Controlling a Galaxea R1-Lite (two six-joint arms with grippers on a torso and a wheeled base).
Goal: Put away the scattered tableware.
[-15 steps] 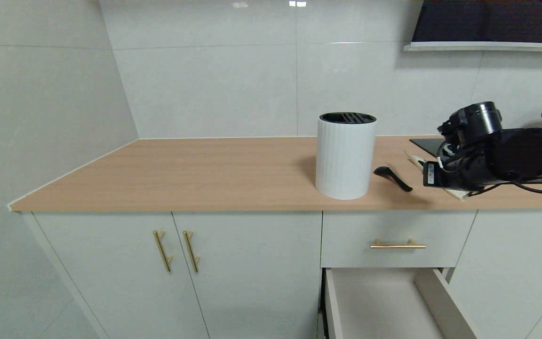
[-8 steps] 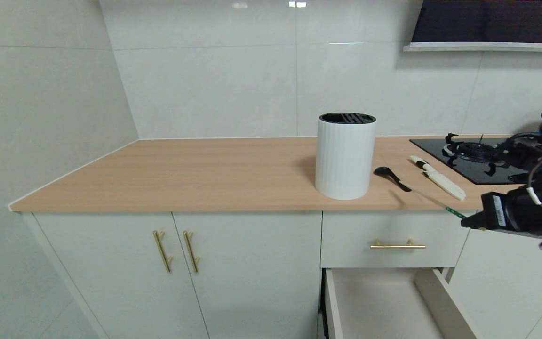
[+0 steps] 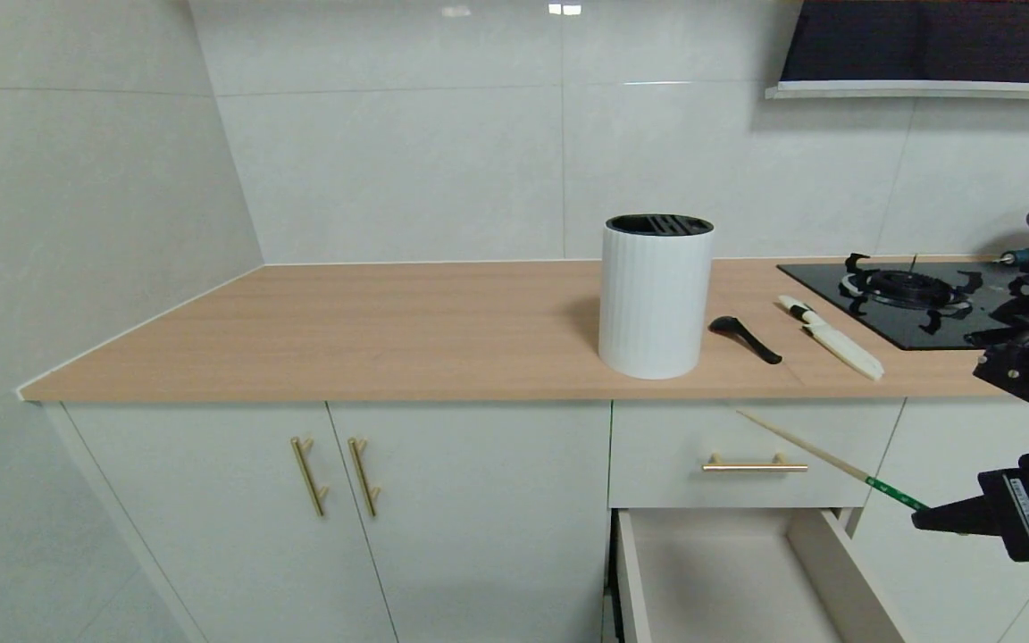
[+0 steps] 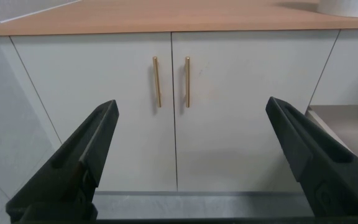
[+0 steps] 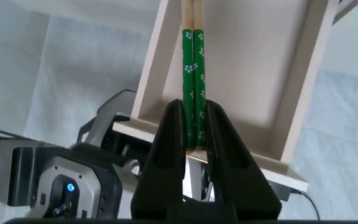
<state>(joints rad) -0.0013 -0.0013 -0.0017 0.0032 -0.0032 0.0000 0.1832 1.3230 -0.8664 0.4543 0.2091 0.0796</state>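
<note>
The right gripper [image 3: 924,516] clamps a pair of green-ended wooden chopsticks [image 3: 823,457], their tips slanting up toward the robot's left above the open pale drawer [image 3: 827,572]. The left gripper [image 4: 191,111] is spread apart.

**No readable text anywhere**

The only print is a white sticker [image 3: 1021,525] on the body of the right gripper [image 3: 924,517], at about 4 o'clock in the head view. It carries dark barcode-like bars, and any characters on it are too small to read. The chopsticks [image 5: 192,62] clamped in that gripper have a green band with small white flower marks, which is a pattern, not letters or digits.
</note>
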